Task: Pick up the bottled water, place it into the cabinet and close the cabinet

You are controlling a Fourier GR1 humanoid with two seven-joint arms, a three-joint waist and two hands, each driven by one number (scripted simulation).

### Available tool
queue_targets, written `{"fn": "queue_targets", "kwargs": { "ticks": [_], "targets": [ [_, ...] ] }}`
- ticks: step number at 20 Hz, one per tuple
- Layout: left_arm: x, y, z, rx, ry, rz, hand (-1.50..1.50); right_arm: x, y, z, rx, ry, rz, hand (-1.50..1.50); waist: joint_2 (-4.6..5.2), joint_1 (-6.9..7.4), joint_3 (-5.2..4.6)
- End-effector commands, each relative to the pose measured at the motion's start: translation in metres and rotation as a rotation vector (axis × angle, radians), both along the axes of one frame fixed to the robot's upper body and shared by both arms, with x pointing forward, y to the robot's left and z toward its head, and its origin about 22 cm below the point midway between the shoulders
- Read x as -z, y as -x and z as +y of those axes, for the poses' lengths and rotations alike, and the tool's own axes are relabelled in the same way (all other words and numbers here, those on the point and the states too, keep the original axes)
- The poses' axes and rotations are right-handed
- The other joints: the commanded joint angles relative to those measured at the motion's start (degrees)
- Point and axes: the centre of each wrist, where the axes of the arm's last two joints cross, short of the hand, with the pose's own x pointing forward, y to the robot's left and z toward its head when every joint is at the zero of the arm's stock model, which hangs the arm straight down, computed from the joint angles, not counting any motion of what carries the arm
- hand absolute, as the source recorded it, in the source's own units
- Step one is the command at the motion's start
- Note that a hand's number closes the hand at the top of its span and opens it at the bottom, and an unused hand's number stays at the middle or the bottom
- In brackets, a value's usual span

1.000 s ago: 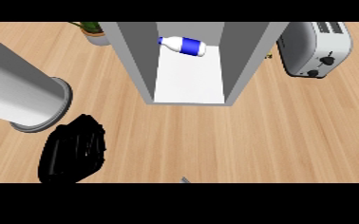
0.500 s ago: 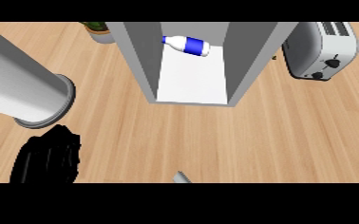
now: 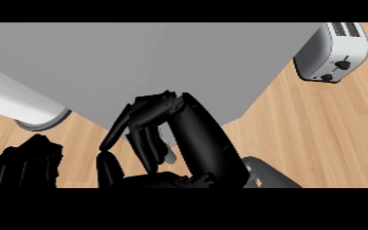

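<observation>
The bottled water shows nowhere on the counter [image 3: 309, 136]; the likeliest place for it is inside the cabinet [image 3: 165, 63], though that cannot be checked, since only one grey face of the cabinet is in view. That face fills the far side of the counter from the left edge almost to the right; it is flat, matt and without seam, with a grey handle at its lower edge behind the right hand's fingers, and it ends in a sharp corner pointing toward the near edge. It is the door, still partly open and swung out toward me; the pick and the placing are done and the closing is under way.

The right hand [image 3: 179, 141] rises from the near edge at the middle, glossy black and jointed; its fingers [image 3: 155, 108] arch up against the lower border of the grey face and curl back down, with nothing held in them. The left hand [image 3: 30, 168] is a dark mass at the near left corner; whether it is open or closed I cannot tell.

The counter is pale wood with fine straight grain. A toaster [image 3: 332, 51] with a smooth white rounded body, two slots and dark knobs stands at the far right corner, apart from the cabinet. A pale cylinder [image 3: 28, 108] with a flared rim lies by the left edge.
</observation>
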Motion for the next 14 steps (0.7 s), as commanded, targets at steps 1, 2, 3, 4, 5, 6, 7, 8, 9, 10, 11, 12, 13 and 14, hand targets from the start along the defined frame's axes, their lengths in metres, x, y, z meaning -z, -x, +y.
{"fn": "queue_targets", "kwargs": {
  "ticks": [1,2,3,4,5,6,7,8,9,10,11,12,13,14],
  "targets": [
    [0.002,0.009,0.017,0.0,0.001,0.005,1.5,0.003,-0.05,0.009,0.011,-0.053,0.083,1.5,0.21,-0.28,0.11],
    [0.006,0.007,0.019,-0.017,-0.014,0.0,1.5,0.011,-0.062,-0.005,0.0,-0.076,0.129,1.5,0.35,-0.6,0.13],
    [0.001,0.015,0.017,0.007,-0.008,0.001,1.5,0.009,-0.07,-0.001,-0.005,-0.07,0.157,1.5,0.18,-0.36,0.14],
    [-0.003,0.018,0.021,0.004,-0.002,0.011,1.5,0.02,-0.085,-0.006,-0.003,-0.057,0.155,1.5,0.24,-0.38,0.15],
    [-0.007,0.009,0.036,0.02,0.008,-0.001,1.5,0.027,-0.095,-0.002,0.003,-0.047,0.165,1.5,0.44,-0.13,0.12],
    [-0.001,0.016,0.013,0.006,0.008,0.005,1.5,0.017,-0.11,-0.013,-0.008,-0.053,0.18,1.5,0.26,-0.66,0.15],
    [0.0,0.025,0.036,-0.002,-0.006,-0.002,1.5,0.038,-0.115,-0.007,0.014,-0.036,0.158,1.5,0.23,-0.28,0.12],
    [0.011,0.007,0.017,-0.007,0.007,-0.001,1.5,0.019,-0.134,-0.03,0.0,-0.056,0.147,1.5,0.43,-1.19,0.12],
    [-0.006,0.021,0.044,-0.006,-0.015,-0.012,1.5,0.027,-0.141,-0.05,0.025,-0.033,0.148,1.5,0.26,-0.58,0.15],
    [-0.012,0.017,0.041,-0.001,-0.005,0.0,1.5,0.04,-0.145,-0.035,0.033,-0.025,0.146,1.5,0.33,-0.42,0.15],
    [0.001,0.017,0.034,0.005,0.003,-0.006,1.5,0.041,-0.153,-0.041,0.032,-0.028,0.167,1.5,0.55,-0.31,0.11],
    [0.0,0.018,0.032,0.007,-0.015,-0.013,1.5,0.04,-0.157,-0.06,0.046,-0.032,0.163,1.5,0.53,-0.47,0.14],
    [-0.01,0.016,0.035,-0.004,-0.005,-0.012,1.5,0.033,-0.154,-0.053,0.041,-0.023,0.165,1.5,0.23,-0.87,0.15],
    [-0.002,0.011,0.029,0.028,0.004,-0.009,1.5,0.046,-0.158,-0.041,0.039,-0.006,0.169,1.5,0.71,-0.4,0.09]
  ]
}}
